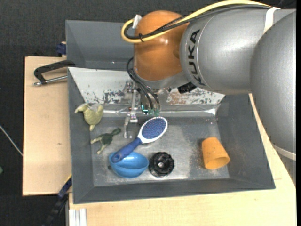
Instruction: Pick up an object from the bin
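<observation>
Upper middle of the frame, the big grey arm (235,46) swings in from the right, smooth brushed metal, and you can read "KUKA" in dark letters running up its side. At its wrist sits a glossy orange dome cover (157,44), with a yellow cable (221,6) looping over the top.

Below the dome, the tool (133,119) is down inside the grey metal bin (249,140), a cluster of shiny metal parts with a small green light. Clenched or released? I cannot tell from this angle.

Right beside it, just to the lower right, lies the blue brush (153,129): an oval head with a white rim and a dotted bristle face, its smooth plastic handle running down-left. The tool hangs just left of that head, over the top of the handle, and nothing can be seen gripped in it.

At the handle's lower end rests a rounded blue scoop (128,165), glossy plastic. Touching it on the right is a black ridged round cap (161,164).

Left of the tool sprawls a dark green rubbery lizard toy (104,139), and above that, a pale green soft figure (91,113).

Well apart, at lower right, an orange tapered cup (214,153) lies on its side, matte plastic.

The bin floor is scuffed, and its back wall is flecked with worn paint.
</observation>
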You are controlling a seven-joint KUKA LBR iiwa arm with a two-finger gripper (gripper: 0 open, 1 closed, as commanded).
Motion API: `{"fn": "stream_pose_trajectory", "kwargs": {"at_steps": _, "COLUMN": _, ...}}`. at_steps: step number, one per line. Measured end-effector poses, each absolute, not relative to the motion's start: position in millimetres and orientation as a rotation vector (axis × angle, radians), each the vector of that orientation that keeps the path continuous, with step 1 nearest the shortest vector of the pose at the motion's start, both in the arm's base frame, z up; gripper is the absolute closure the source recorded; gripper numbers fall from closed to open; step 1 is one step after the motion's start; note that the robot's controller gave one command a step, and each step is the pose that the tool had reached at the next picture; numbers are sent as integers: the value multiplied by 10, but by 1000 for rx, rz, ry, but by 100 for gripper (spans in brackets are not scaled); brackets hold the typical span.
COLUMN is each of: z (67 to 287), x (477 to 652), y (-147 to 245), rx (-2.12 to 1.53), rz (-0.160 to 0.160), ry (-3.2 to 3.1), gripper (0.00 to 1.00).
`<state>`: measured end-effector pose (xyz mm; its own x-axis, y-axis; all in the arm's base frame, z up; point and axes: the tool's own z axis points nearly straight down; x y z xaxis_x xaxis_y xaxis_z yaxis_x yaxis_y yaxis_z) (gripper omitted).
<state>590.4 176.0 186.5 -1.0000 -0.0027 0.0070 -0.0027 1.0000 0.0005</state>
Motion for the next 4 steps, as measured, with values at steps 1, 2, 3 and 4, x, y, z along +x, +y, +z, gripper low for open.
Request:
{"fn": "stream_pose_trajectory", "kwargs": {"at_steps": 1, "z": 745, "x": 5966, "y": 1907, "rx": 516, "rz": -8, "ry": -3109, "gripper": 0}}
{"fn": "stream_pose_trajectory", "kwargs": {"at_steps": 2, "z": 1026, "x": 6043, "y": 1855, "rx": 824, "rz": -2, "ry": -3041, "gripper": 0}}
{"fn": "stream_pose_trajectory", "kwargs": {"at_steps": 3, "z": 1027, "x": 6033, "y": 1693, "rx": 864, "rz": -2, "ry": -3024, "gripper": 0}}
{"fn": "stream_pose_trajectory", "kwargs": {"at_steps": 4, "z": 721, "x": 6031, "y": 1925, "rx": 943, "rz": -4, "ry": -3002, "gripper": 0}}
